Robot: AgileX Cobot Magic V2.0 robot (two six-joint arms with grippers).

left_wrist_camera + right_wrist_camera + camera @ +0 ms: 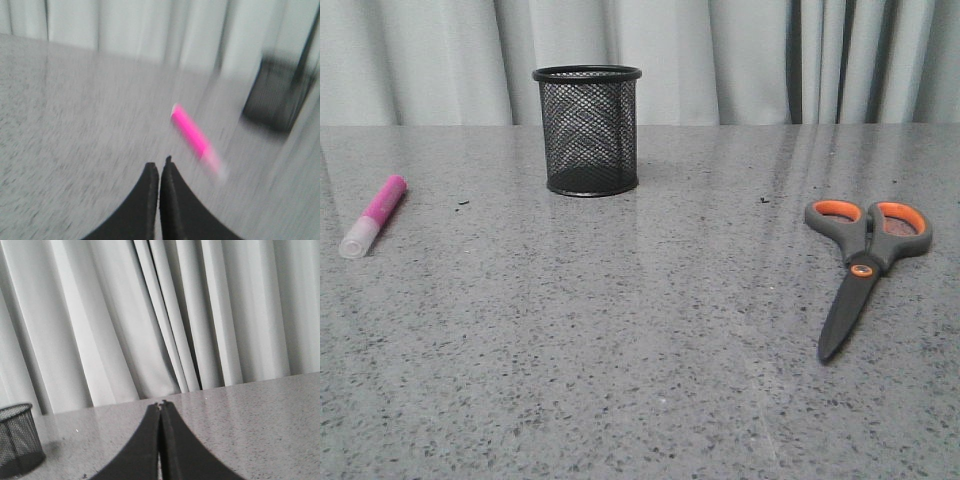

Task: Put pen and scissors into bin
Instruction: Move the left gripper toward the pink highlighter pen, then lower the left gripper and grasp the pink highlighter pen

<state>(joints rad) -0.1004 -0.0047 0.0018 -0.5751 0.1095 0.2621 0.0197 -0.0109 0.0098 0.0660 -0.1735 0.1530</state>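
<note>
While blur smears the pen (pixel 194 137), both the left gripper (pixel 159 167) and right gripper (pixel 160 409) show fingers pressed together.

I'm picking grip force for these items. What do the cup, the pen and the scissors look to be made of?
The black wire-mesh cylindrical cup looks like painted metal: see-through woven mesh and a solid rim. The short magenta-pink pen seems to be smooth plastic, with a translucent whitish cap. The dark grey scissors probably have moulded plastic handles with orange lining; the dark blades look coated, likely metal.
</note>
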